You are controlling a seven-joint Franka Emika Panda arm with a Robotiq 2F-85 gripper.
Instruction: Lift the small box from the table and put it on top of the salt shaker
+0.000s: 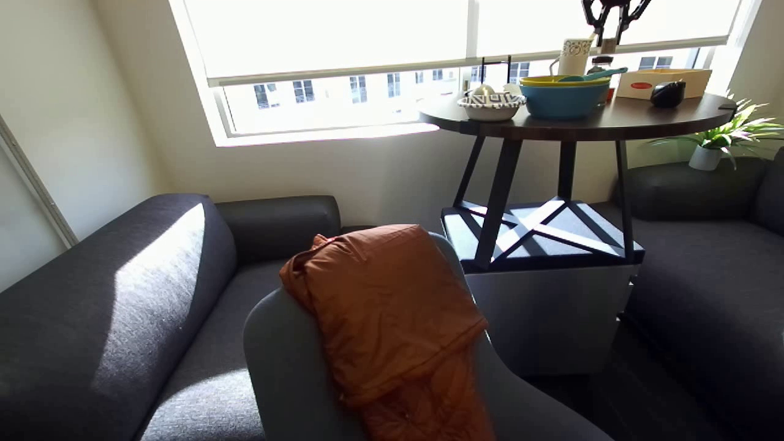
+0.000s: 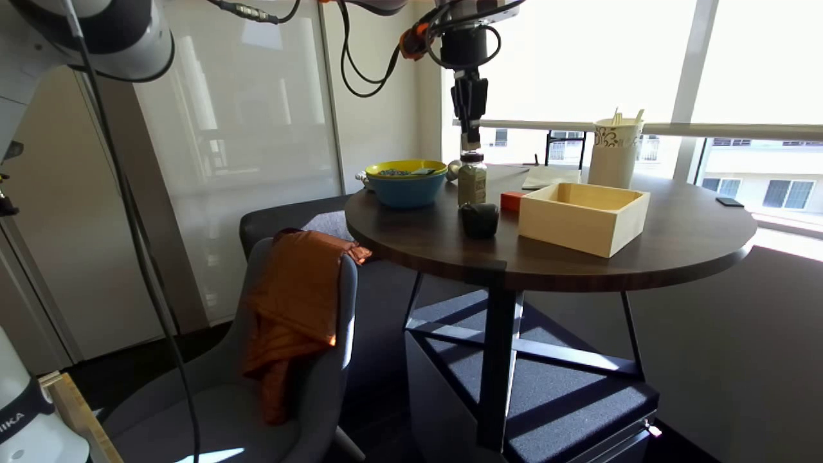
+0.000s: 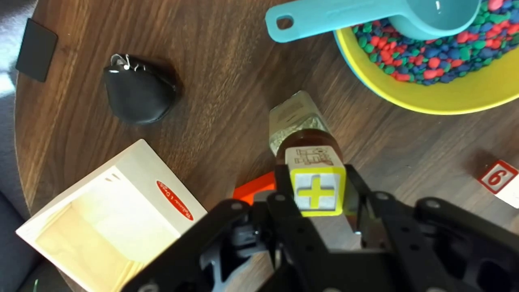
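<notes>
On the round tabletop (image 2: 681, 238), the salt shaker (image 2: 472, 186) is stood upright; over its cap (image 2: 472, 156) the fingers (image 3: 287, 198) are closed on the small box (image 3: 318, 190), which is thus held just above the shaker, perhaps slightly off-centre. Whether the cap is touched cannot be told. From here, the shaker could be toppled if the small box were pressed down too hard or swung sideways; the small box could be tipped off if it were released away from the middle of the narrow cap, or be dragged off if it clung to one finger on parting. As counted, there is one tabletop; two nested bowls, a blue bowl (image 2: 402, 193) with a yellow bowl (image 3: 446, 93) inside, near the shaker; one lidless wooden box (image 2: 562, 225), on its opposite side; one patterned bowl (image 1: 493, 112), well apart from it; one tall cup (image 2: 614, 157), also apart; one teal scoop (image 3: 365, 16), near it; one salt shaker; one black pouch (image 2: 479, 220), near it; one red object (image 2: 511, 201), partly hidden, near it; one small box, above it; and one numbered block (image 3: 498, 178), apart from it.
</notes>
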